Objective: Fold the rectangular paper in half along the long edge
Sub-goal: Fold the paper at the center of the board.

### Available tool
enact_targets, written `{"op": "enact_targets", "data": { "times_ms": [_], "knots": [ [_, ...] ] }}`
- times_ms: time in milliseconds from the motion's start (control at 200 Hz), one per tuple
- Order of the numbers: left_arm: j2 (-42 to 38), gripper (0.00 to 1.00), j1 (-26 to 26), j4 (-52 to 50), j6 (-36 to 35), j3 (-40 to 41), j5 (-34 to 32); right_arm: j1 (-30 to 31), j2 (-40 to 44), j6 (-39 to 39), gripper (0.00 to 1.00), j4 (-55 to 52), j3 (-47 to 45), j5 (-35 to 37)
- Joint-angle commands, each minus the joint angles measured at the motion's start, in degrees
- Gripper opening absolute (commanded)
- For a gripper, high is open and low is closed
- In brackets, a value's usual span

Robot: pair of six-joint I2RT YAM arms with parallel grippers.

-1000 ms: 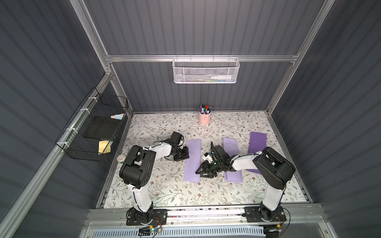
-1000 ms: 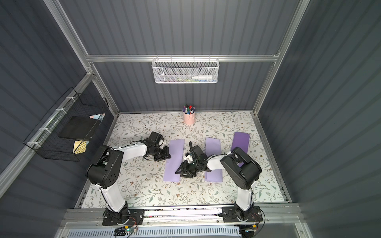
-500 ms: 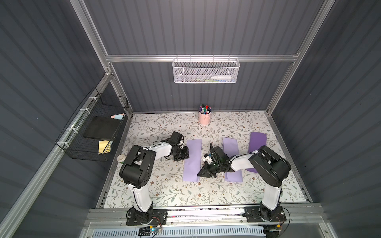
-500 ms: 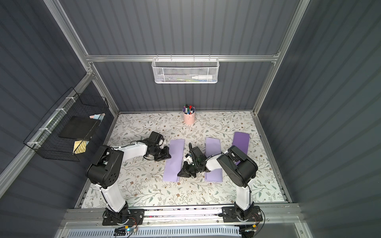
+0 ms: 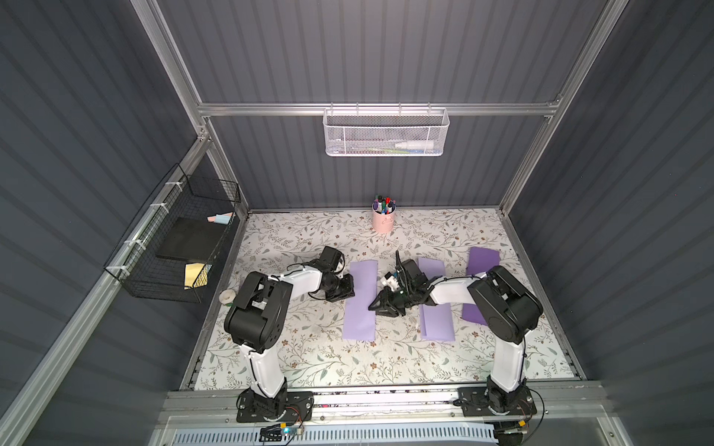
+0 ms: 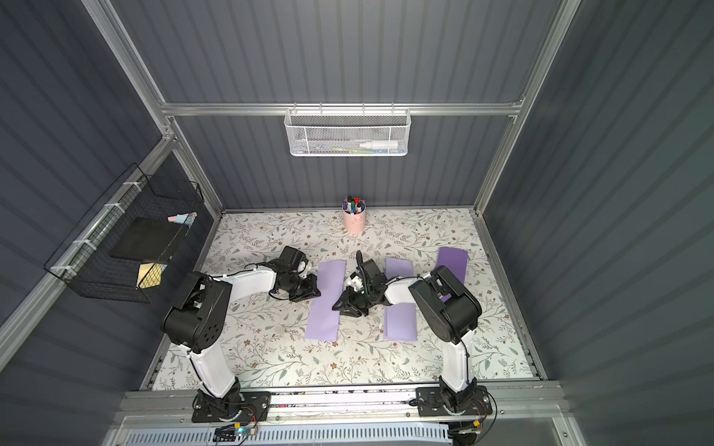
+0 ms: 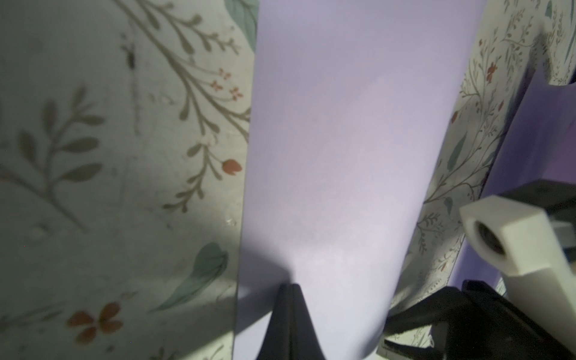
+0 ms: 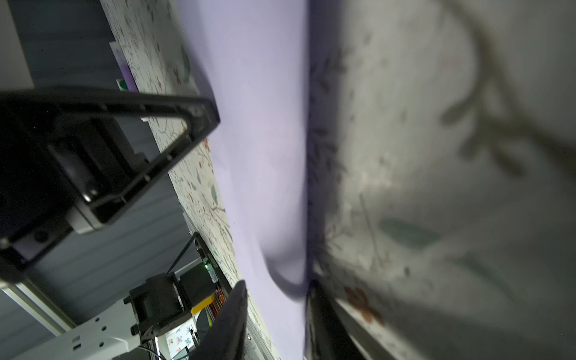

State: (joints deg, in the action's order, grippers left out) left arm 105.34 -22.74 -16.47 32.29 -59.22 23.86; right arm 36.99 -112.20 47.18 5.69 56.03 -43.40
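The purple rectangular paper (image 5: 361,312) (image 6: 326,312) lies flat on the floral table, left of two other purple sheets. My left gripper (image 5: 349,289) (image 6: 317,290) is shut, its tips (image 7: 291,288) resting on the paper (image 7: 343,140) near its left long edge. My right gripper (image 5: 373,307) (image 6: 336,307) is low at the paper's right long edge. In the right wrist view its jaws (image 8: 276,299) stand apart, and the paper's edge (image 8: 265,140) runs between the fingers (image 8: 233,311) with a small curl there.
A folded purple sheet (image 5: 436,324) lies under my right forearm, with another purple sheet (image 5: 481,258) farther right. A pink pen cup (image 5: 382,222) stands at the back. A tape roll (image 5: 228,296) sits at the left edge, and a black wire basket (image 5: 174,247) hangs on the left wall.
My right gripper has shifted slightly along the paper's right edge, towards the back. The left arm and the paper have stayed where they were.
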Motion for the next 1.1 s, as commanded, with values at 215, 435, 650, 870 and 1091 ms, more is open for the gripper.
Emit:
{"op": "enact_targets", "data": {
  "times_ms": [215, 435, 650, 870, 1091],
  "knots": [
    [4.79, 0.0, 0.07, -7.44, -1.8, 2.19, -6.56, -1.35, -3.86, -2.02, 0.0, -2.19, 3.67, -0.59],
    [4.15, 0.0, 0.29, -7.48, -1.45, 1.33, -7.24, -1.73, -0.72, -3.05, 0.47, -5.84, 5.04, 0.65],
    [-0.52, 0.0, 0.94, -7.01, -1.18, -4.2, -9.74, -2.87, 12.76, -9.99, 0.63, -22.79, 9.91, 11.23],
    [-10.16, 0.79, 0.97, -0.13, -2.97, -7.87, -12.88, -4.3, 28.77, -17.09, 0.99, -35.74, 16.78, 29.93],
    [-23.61, 0.99, 1.12, 0.49, -10.23, -7.14, -31.75, -15.83, 47.54, -24.12, 0.99, -33.78, 8.04, 48.02]
  ]
}}
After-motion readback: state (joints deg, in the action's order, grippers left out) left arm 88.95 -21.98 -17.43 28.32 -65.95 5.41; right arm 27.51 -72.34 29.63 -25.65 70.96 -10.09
